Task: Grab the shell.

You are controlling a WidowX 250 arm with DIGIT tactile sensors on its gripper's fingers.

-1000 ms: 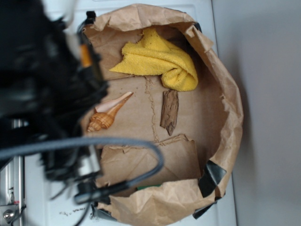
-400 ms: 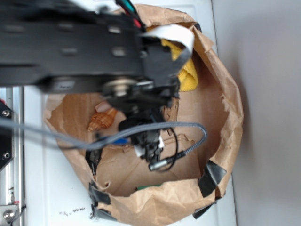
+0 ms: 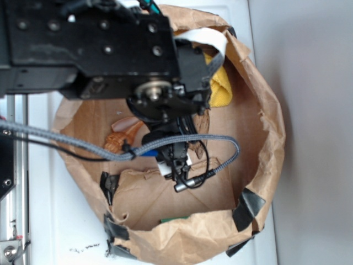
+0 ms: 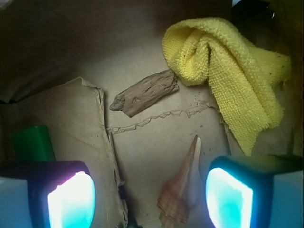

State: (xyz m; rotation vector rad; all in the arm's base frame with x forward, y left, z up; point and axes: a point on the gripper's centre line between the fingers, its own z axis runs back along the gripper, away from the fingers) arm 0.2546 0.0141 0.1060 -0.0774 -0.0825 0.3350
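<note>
While gripper point(image 4: 149, 199) gapes, shell point(image 4: 179, 194) between fingers, untouched

Ribbed shell point(image 4: 179, 194), nubby cloth towel point(image 4: 232, 76), rough bark point(image 4: 145, 92), crinkled paper bag point(image 3: 265, 105).

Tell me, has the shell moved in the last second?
No. The shell lies at the same spot on the brown paper floor, left of the torn crease; only the arm has swung in over it.

shell point(image 3: 122, 136) half behind the arm; bark piece point(image 4: 145, 92) partly hidden in exterior view
</note>
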